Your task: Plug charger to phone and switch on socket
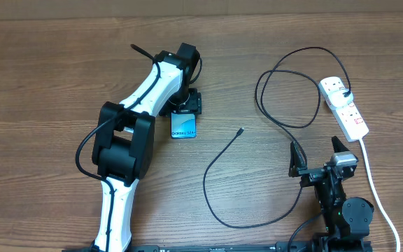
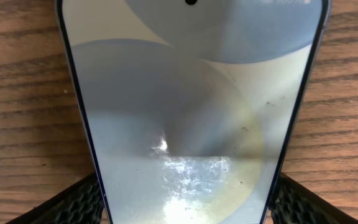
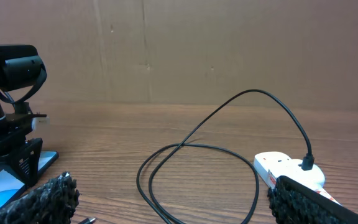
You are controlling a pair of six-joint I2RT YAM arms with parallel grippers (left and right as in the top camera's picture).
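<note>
The phone [image 1: 183, 127] lies flat on the table with its blue screen up; it fills the left wrist view [image 2: 185, 112]. My left gripper [image 1: 185, 106] is at its far end, one finger against each long edge, closing on it [image 2: 188, 208]. The charger, a thin black cable [image 1: 285, 124], loops from its black plug [image 1: 346, 94] in the socket [image 1: 347, 110] round to a loose connector tip [image 1: 240, 131] on the table right of the phone. My right gripper [image 1: 318, 157] is open and empty near the front right, with the cable passing under it [image 3: 179, 208].
The socket's thick white cord [image 1: 378, 192] runs down the right side to the front edge. The right wrist view shows the cable loop [image 3: 197, 149], the socket [image 3: 284, 167], the connector tip [image 3: 86, 220] and a brown cardboard wall [image 3: 185, 50] behind the table.
</note>
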